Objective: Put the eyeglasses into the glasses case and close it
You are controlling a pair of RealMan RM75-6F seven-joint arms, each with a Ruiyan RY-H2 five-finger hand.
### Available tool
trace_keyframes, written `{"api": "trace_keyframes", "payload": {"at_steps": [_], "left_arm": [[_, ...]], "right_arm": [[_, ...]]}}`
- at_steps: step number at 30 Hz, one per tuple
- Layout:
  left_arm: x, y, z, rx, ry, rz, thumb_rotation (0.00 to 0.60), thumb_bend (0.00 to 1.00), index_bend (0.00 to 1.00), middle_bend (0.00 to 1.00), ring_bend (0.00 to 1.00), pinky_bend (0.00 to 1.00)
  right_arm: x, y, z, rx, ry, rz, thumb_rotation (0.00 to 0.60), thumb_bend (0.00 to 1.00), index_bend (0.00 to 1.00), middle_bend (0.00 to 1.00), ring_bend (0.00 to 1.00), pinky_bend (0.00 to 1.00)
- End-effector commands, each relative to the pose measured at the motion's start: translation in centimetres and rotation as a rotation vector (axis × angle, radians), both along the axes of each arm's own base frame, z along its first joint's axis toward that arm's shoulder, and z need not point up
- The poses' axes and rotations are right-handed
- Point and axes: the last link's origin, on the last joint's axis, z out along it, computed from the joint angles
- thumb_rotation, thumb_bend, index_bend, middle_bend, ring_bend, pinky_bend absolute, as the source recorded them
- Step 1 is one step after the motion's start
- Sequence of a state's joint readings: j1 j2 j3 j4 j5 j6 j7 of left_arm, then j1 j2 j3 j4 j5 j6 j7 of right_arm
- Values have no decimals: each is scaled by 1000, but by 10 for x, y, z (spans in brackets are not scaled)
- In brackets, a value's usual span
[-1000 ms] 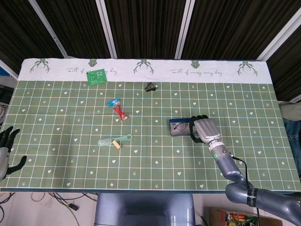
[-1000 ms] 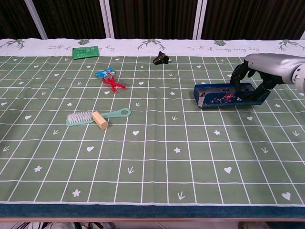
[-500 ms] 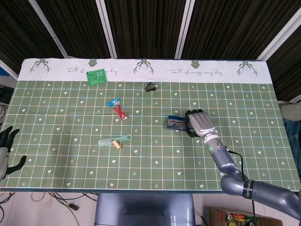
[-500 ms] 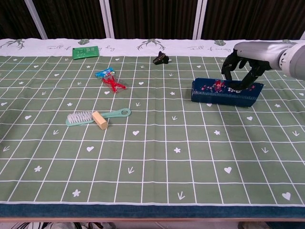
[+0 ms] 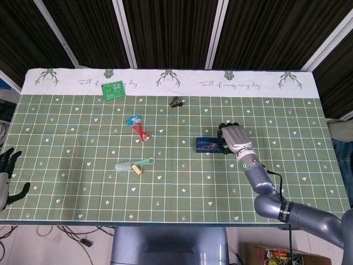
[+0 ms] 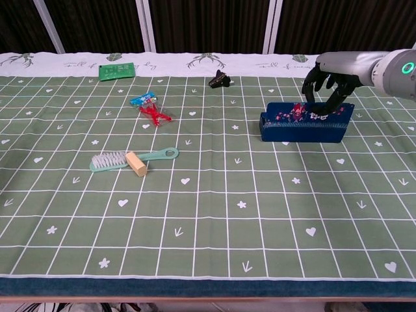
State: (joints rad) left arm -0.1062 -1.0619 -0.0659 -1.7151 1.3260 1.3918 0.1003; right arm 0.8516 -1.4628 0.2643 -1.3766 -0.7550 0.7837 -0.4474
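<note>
The right hand (image 6: pixel 328 81) curls its fingers down over the right end of the glasses case (image 6: pixel 302 123), apparently touching its lid, its long axis running left-right on the table (image 6: pixel 214 214).

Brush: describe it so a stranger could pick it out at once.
On the green gridded tablecloth, look left of centre, below the red and blue wrapper. The brush lies flat there, mint green with white bristles, a looped handle and a tan block against it.
</note>
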Motion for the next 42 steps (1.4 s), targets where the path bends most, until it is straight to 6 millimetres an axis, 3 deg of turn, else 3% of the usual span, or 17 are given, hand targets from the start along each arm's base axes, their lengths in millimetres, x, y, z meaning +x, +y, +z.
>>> {"api": "trace_keyframes", "payload": {"at_steps": [1,16,19,24,27,35,42], "left_arm": [[0,0,0,-1,1,0,600,322,62,0,0,0],[0,0,0,-1,0,0,600,322,62,0,0,0],[0,0,0,-2,0,0,600,322,61,0,0,0],[0,0,0,-4,0,2,600,322,61,0,0,0],[0,0,-1,-6,1,3,600,322,60,0,0,0],[0,-1,-1,-9,2,2,600,322,58,0,0,0],[0,0,0,-7,0,2,600,321,58,0,0,0]], "right_arm": [[0,-6,-1,4,10,-14,600,541,701,236,226,212],[-4,-23,-3,13,8,-77,600,543,695,229,222,211],[-4,-25,-5,20,3,-87,600,543,591,222,219,212],[-6,-27,-8,36,1,-99,600,534,283,203,214,212],[-6,-28,-10,45,-5,-102,600,524,177,199,213,212],[-2,-31,-11,27,-33,-99,600,505,105,193,209,212],[-4,-26,5,-1,-42,-81,600,416,106,188,202,211]]}}
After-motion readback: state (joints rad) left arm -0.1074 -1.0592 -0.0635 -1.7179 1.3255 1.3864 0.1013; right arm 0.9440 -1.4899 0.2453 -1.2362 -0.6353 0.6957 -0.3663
